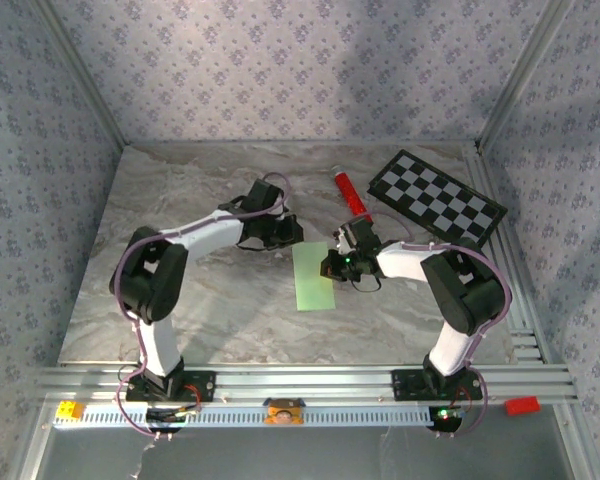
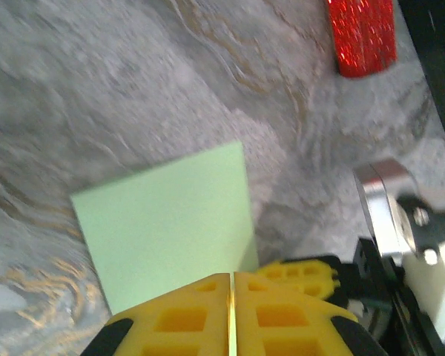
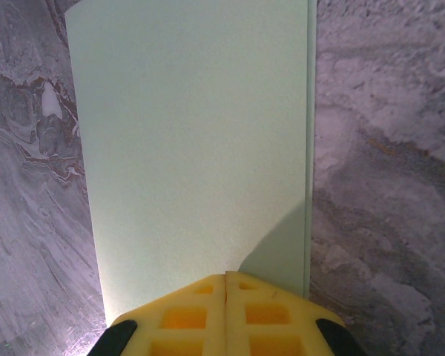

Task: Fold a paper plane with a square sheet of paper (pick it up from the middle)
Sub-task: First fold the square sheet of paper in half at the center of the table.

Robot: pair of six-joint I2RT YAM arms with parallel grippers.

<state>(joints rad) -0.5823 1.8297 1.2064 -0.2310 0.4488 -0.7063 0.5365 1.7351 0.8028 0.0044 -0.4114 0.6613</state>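
Right claw [image 3: 226,277], fingers together, rests at the edge of the square sheet of paper [image 3: 193,133], folded flat on the surface [image 1: 180,215]; left claw [image 2: 231,276], likewise closed, sits at its far end. Sideways drag could skew the fold.

square sheet of paper [image 1: 313,277] | pale green, plain, unmarked | folded into a narrow rectangle, long axis near vertical, doubled edge along one long side | lying flat, centre of top view
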